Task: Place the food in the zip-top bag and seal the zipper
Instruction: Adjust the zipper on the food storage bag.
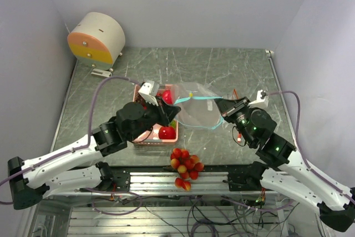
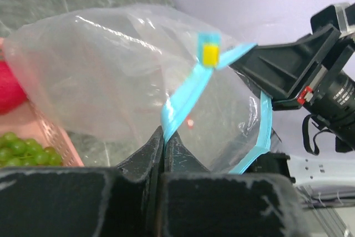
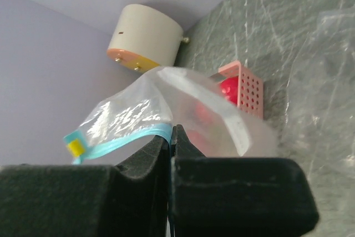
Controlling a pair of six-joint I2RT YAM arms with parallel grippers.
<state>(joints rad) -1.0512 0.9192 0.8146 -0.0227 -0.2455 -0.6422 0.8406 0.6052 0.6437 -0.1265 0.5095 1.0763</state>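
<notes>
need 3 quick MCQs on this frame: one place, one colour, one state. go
1. The left pincer is:
A. shut on the bag's blue zipper strip
B. wide open
C. shut on nothing

2. The tomato cluster lies:
A. inside the bag
B. at the table's near edge, in front of the pink tray
C. inside the pink tray

3. The slider on the zipper strip is:
A. red
B. black
C. yellow

Answers:
1 A: the left wrist view shows the strip pinched between closed fingers.
2 B: the top view shows the cluster outside both the bag and the tray.
3 C: the left wrist view shows a yellow block on the blue strip.
</notes>
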